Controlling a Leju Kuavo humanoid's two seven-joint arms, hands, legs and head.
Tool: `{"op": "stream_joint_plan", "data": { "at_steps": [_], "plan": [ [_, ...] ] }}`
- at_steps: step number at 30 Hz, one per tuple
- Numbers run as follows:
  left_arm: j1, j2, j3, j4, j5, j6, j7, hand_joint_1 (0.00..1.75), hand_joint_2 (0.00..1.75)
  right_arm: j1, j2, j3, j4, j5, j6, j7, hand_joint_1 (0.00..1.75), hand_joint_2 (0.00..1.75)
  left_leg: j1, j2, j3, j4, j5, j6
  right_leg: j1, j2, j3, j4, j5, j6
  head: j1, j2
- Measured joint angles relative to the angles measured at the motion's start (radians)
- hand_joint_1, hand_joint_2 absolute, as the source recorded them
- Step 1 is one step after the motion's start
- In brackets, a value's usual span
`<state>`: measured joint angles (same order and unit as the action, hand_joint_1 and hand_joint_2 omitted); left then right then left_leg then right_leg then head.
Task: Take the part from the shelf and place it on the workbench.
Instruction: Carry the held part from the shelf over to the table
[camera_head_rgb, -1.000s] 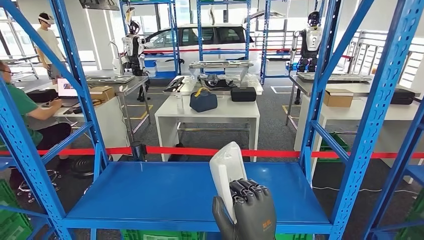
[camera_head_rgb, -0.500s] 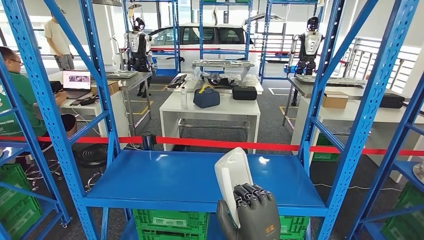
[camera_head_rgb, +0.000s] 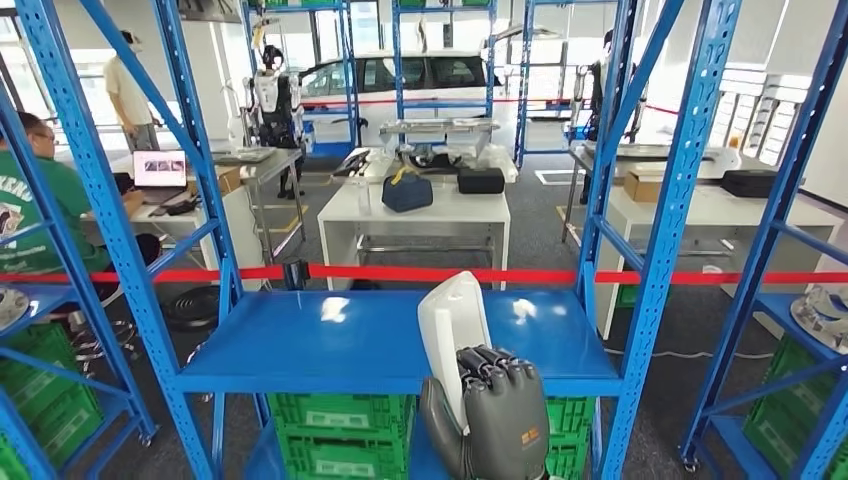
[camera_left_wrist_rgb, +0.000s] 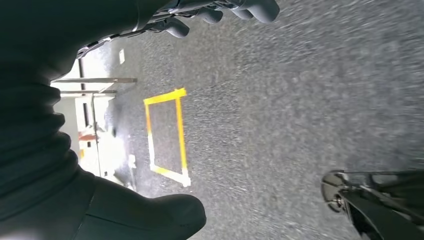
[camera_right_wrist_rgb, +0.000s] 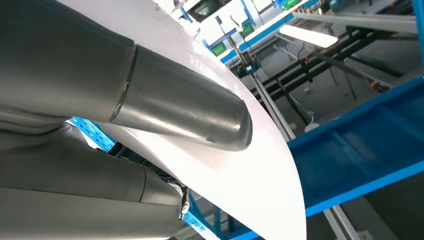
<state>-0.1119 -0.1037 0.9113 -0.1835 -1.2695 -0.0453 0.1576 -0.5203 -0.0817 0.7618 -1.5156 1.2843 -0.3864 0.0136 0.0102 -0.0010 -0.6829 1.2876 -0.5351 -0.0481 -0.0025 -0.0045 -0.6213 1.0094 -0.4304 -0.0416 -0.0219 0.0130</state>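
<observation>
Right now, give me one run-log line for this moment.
right hand: holds white part upright | blue shelf: beyond part | left hand: hangs over floor | workbench placement: not yet done

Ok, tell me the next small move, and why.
Probably carry on backing off and turn toward a workbench: the right hand already grips the white part upright, clear in front of the blue shelf, and no bench lies within reach.

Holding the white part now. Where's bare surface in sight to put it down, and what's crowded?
The blue shelf is bare left of the right hand holding the white part, bordered by the uprights and the red tape. The white table is bare at its front edge; its back carries a blue bag and a black case.
</observation>
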Motion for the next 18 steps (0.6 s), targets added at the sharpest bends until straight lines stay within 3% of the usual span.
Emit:
{"op": "stream_joint_plan", "data": {
  "at_steps": [1, 3, 4, 5, 7, 8, 10, 12, 13, 14, 15, 16, 18],
  "plan": [
    [-0.001, 0.001, 0.000, 0.000, -0.001, 0.000, -0.001, 0.00, 1.75, 0.000, 0.000, 0.001, 0.000, -0.003, -0.001, 0.002, 1.75, 0.00, 0.002, 0.000, 0.049, -0.052, 0.023, -0.001, -0.001, 0.000, -0.014, 0.003, 0.011, 0.004, 0.000, 0.000],
    [-0.004, 0.002, 0.000, -0.001, -0.001, -0.001, -0.004, 0.00, 1.75, -0.001, 0.000, 0.001, -0.001, -0.009, -0.003, 0.006, 1.75, 0.00, 0.001, -0.003, 0.163, -0.200, 0.015, 0.004, -0.002, 0.000, -0.034, 0.008, 0.030, 0.015, -0.001, 0.000],
    [-0.006, 0.002, 0.000, -0.001, -0.002, -0.001, -0.004, 0.00, 1.75, -0.002, -0.001, 0.001, -0.001, -0.012, -0.004, 0.007, 1.75, 0.00, -0.001, -0.005, 0.197, -0.254, -0.001, 0.011, -0.002, -0.001, -0.038, 0.009, 0.039, 0.021, -0.001, 0.000],
    [-0.008, 0.003, 0.000, -0.001, -0.002, -0.002, -0.005, 0.00, 1.75, -0.003, -0.001, 0.001, -0.002, -0.014, -0.006, 0.009, 1.75, 0.00, -0.005, -0.006, 0.212, -0.284, -0.012, 0.019, -0.003, -0.002, -0.040, 0.007, 0.048, 0.027, -0.001, 0.000],
    [-0.007, 0.003, 0.000, -0.001, -0.002, -0.002, -0.006, 0.00, 1.75, -0.003, -0.003, 0.002, -0.002, -0.017, -0.008, 0.012, 1.75, 0.00, -0.006, -0.004, 0.197, -0.292, -0.001, 0.038, -0.005, -0.002, -0.045, 0.004, 0.060, 0.041, -0.001, 0.000],
    [-0.007, 0.003, 0.000, -0.001, -0.002, -0.003, -0.006, 0.00, 1.75, -0.002, -0.004, 0.002, -0.002, -0.018, -0.009, 0.014, 1.75, 0.00, -0.006, -0.001, 0.187, -0.292, 0.010, 0.049, -0.006, -0.001, -0.053, 0.015, 0.044, 0.047, -0.001, 0.000],
    [-0.007, 0.004, 0.000, -0.001, -0.002, -0.003, -0.005, 0.00, 1.75, -0.002, -0.008, 0.002, -0.001, -0.018, -0.010, 0.014, 1.75, 0.00, -0.004, 0.005, 0.164, -0.292, 0.033, 0.064, -0.008, 0.002, -0.083, 0.091, -0.045, 0.055, 0.001, 0.000],
    [-0.007, 0.006, 0.000, -0.001, -0.002, -0.004, -0.004, 0.00, 1.75, -0.002, -0.010, 0.002, -0.001, -0.018, -0.010, 0.015, 1.75, 0.00, -0.006, 0.007, 0.133, -0.288, 0.058, 0.069, -0.008, 0.002, -0.116, 0.224, -0.139, 0.058, 0.003, 0.000],
    [-0.006, 0.007, 0.000, -0.002, -0.002, -0.004, -0.004, 0.00, 1.75, -0.001, -0.011, 0.002, -0.001, -0.019, -0.010, 0.015, 1.75, 0.00, -0.007, 0.007, 0.115, -0.285, 0.071, 0.069, -0.008, 0.002, -0.122, 0.277, -0.154, 0.059, 0.003, 0.000],
    [-0.006, 0.007, 0.000, -0.001, -0.002, -0.004, -0.004, 0.00, 1.75, -0.001, -0.012, 0.002, -0.001, -0.020, -0.010, 0.014, 1.75, 0.00, -0.008, 0.007, 0.096, -0.281, 0.082, 0.068, -0.007, 0.002, -0.113, 0.302, -0.146, 0.058, 0.003, 0.000],
    [-0.005, 0.007, 0.000, -0.001, -0.002, -0.004, -0.004, 0.00, 1.75, -0.001, -0.013, 0.002, -0.001, -0.023, -0.011, 0.014, 1.75, 0.00, -0.008, 0.008, 0.078, -0.276, 0.092, 0.067, -0.007, 0.002, -0.086, 0.292, -0.122, 0.056, 0.004, 0.000],
    [-0.005, 0.006, 0.000, -0.001, -0.002, -0.004, -0.004, 0.00, 1.75, -0.001, -0.013, 0.002, -0.001, -0.026, -0.012, 0.014, 1.75, 0.00, -0.008, 0.008, 0.062, -0.270, 0.100, 0.064, -0.006, 0.002, -0.041, 0.245, -0.096, 0.052, 0.004, 0.000],
    [-0.004, 0.006, 0.000, -0.001, -0.001, -0.003, -0.004, 0.00, 1.75, -0.002, -0.014, 0.002, -0.001, -0.033, -0.014, 0.012, 1.75, 0.00, -0.009, 0.007, 0.039, -0.259, 0.114, 0.057, -0.002, 0.003, 0.062, 0.104, -0.092, 0.042, 0.005, 0.000]
  ]
}}
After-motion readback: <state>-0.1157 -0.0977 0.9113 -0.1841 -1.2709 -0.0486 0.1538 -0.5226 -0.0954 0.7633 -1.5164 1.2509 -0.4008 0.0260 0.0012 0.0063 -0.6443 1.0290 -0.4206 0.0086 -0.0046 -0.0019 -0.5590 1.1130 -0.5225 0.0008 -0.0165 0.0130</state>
